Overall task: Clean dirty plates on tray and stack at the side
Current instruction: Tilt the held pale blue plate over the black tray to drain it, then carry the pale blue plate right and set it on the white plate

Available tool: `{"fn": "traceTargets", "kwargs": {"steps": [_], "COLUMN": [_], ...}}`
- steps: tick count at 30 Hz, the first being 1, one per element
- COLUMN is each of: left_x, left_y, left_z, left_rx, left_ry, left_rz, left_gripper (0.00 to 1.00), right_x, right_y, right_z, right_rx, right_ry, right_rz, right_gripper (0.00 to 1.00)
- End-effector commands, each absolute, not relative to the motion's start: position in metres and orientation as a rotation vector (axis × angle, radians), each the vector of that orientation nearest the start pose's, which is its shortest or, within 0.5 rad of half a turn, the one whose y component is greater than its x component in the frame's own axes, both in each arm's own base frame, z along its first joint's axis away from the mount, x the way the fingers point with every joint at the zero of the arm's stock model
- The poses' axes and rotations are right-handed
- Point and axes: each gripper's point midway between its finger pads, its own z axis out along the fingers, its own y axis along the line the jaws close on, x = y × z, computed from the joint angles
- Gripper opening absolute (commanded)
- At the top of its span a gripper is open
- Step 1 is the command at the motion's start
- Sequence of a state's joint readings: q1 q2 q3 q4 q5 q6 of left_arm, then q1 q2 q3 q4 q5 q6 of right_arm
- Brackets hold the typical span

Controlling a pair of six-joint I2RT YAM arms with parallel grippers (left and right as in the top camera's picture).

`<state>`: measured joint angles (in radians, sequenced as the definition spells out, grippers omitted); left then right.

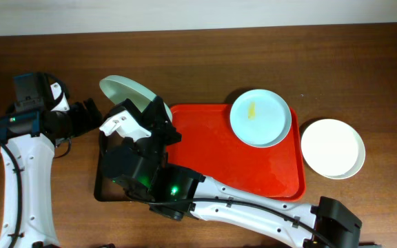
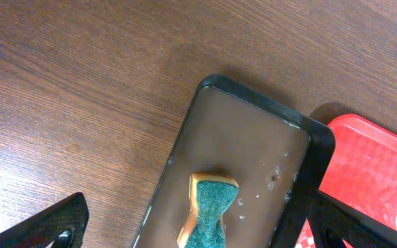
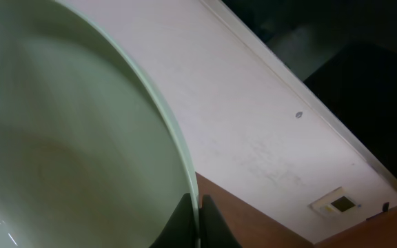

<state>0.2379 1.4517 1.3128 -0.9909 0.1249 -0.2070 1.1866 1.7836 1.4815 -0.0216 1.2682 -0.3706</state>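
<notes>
My right gripper (image 1: 156, 114) is shut on the rim of a pale green plate (image 1: 124, 89) and holds it tilted on edge above the black tray. In the right wrist view the plate (image 3: 60, 151) fills the left, its rim pinched between the fingers (image 3: 198, 222). A second plate (image 1: 259, 118) with a yellow smear lies at the red tray's (image 1: 219, 158) far right corner. A third, white plate (image 1: 333, 148) rests on the table right of the tray. My left gripper (image 1: 88, 116) is open and empty; in its wrist view the fingers (image 2: 198, 234) straddle a sponge.
A black tray (image 2: 253, 138) left of the red tray (image 2: 371, 172) holds a green and yellow sponge (image 2: 212, 213) and water drops. Its left rim shows in the overhead view (image 1: 99, 182), mostly hidden under my right arm. Bare wooden table surrounds both trays.
</notes>
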Motion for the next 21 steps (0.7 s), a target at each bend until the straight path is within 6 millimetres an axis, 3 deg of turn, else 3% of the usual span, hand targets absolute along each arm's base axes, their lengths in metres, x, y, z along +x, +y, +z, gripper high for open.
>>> {"fn": "traceTargets", "kwargs": {"steps": [1,10,12,14,16,18,21], "left_x": [0.342,0.342,0.342,0.342,0.342,0.342,0.342], "left_y": [0.06,0.06,0.06,0.06,0.06,0.06,0.06], "left_z": [0.187,0.187,0.187,0.187,0.187,0.187,0.187], "left_rx": [-0.564,-0.564,-0.564,-0.563,-0.564,-0.564,-0.564], "left_ry": [2.614,2.614,2.614,2.614,2.615,2.614,2.614], "left_rz": [-0.177,-0.177,-0.177,-0.178,-0.177,-0.177,-0.177], "left_gripper": [0.99,0.99,0.99,0.99,0.99,0.99,0.99], "right_x": [0.318,0.32,0.32,0.319,0.32,0.314,0.312], "right_y": [0.349,0.348,0.331,0.322,0.329,0.334,0.314], "right_z": [0.326,0.32,0.32,0.314,0.285,0.238,0.183], "right_rx": [-0.451,-0.408,-0.317,-0.17,-0.18,-0.145,0.093], "right_ry": [1.623,1.644,1.648,1.66,1.751,1.951,2.252], "right_rz": [-0.587,-0.537,-0.601,-0.528,-0.381,-0.17,0.018], "right_gripper": [0.04,0.04,0.04,0.04,0.04,0.04,0.04]}}
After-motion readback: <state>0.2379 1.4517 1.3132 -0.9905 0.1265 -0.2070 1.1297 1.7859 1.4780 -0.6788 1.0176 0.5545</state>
